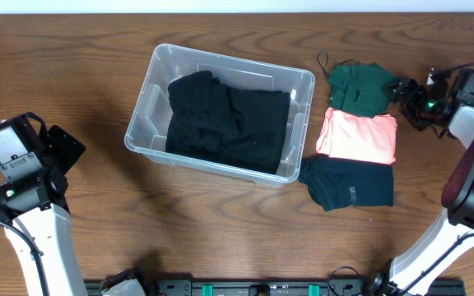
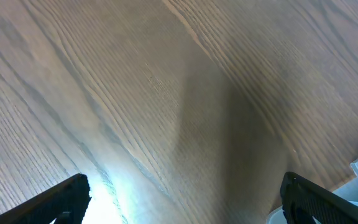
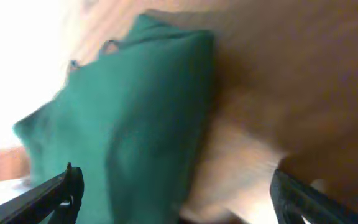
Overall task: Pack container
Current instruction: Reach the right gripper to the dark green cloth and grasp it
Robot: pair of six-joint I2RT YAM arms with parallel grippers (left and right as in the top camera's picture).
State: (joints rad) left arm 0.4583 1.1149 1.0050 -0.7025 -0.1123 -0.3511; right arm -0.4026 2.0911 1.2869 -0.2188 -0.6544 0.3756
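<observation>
Overhead: container holds a black garment; green garment lies right of it. Right gripper spread wide over green garment. Left gripper spread, left of container.

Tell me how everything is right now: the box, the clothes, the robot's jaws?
box: no lid, partly filled.
black clothes: lying inside the box.
green clothing: folded, on the table.
pink clothing: folded, on the table.
dark blue clothing: folded, beside the box.
left jaws: open, empty.
right jaws: open, empty, near the green clothing.
</observation>
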